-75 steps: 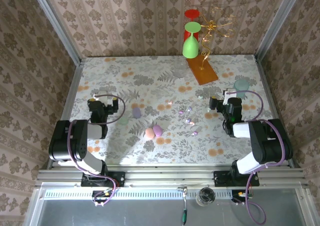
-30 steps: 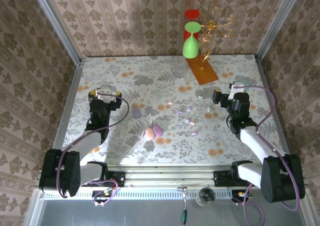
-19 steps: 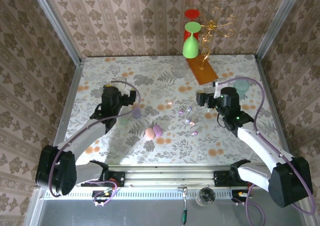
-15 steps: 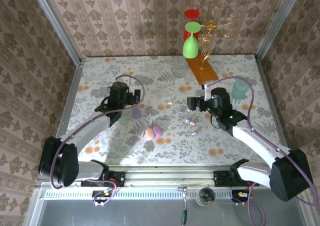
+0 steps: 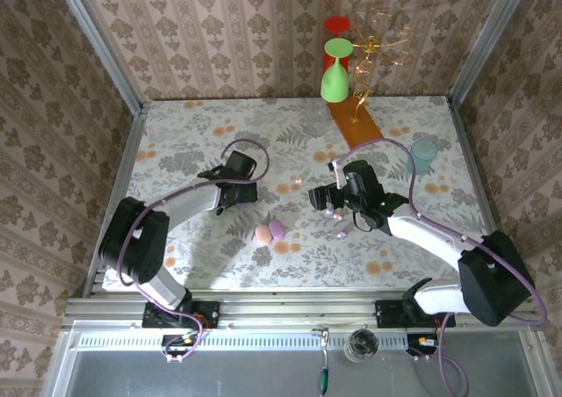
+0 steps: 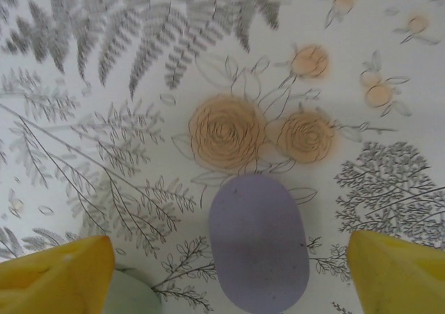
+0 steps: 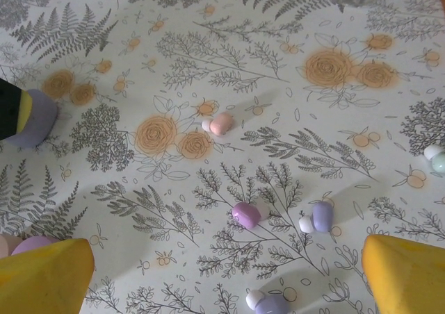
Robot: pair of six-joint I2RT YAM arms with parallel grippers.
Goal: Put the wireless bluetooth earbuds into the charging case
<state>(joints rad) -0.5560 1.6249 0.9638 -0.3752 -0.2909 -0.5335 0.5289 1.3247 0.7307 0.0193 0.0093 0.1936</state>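
A lilac pebble-shaped case (image 6: 259, 241) lies flat and closed on the floral table, between the yellow fingertips (image 6: 55, 276) of my open left gripper (image 6: 226, 279), which hovers over it (image 5: 239, 192). A pale green case (image 6: 128, 296) peeks in beside the left fingertip. Several tiny earbuds lie loose under my open right gripper (image 7: 226, 279): a magenta one (image 7: 247, 214), a lilac one (image 7: 320, 217), another lilac one (image 7: 268, 303), a pink one (image 7: 221, 124) and a mint one (image 7: 438, 160). Nothing is between the right fingers. The right gripper (image 5: 318, 199) sits mid-table.
An orange case (image 5: 262, 233) and a pink-purple case (image 5: 277, 229) lie side by side between the arms. At the back stand a green goblet (image 5: 335, 76), a red one (image 5: 336, 25) and an orange board (image 5: 355, 125) with gold wire. A teal cup (image 5: 424, 155) stands at the right.
Both arms have stretched from the table's sides toward the middle. The left gripper came over the lilac case; the right gripper moved left over the loose earbuds.
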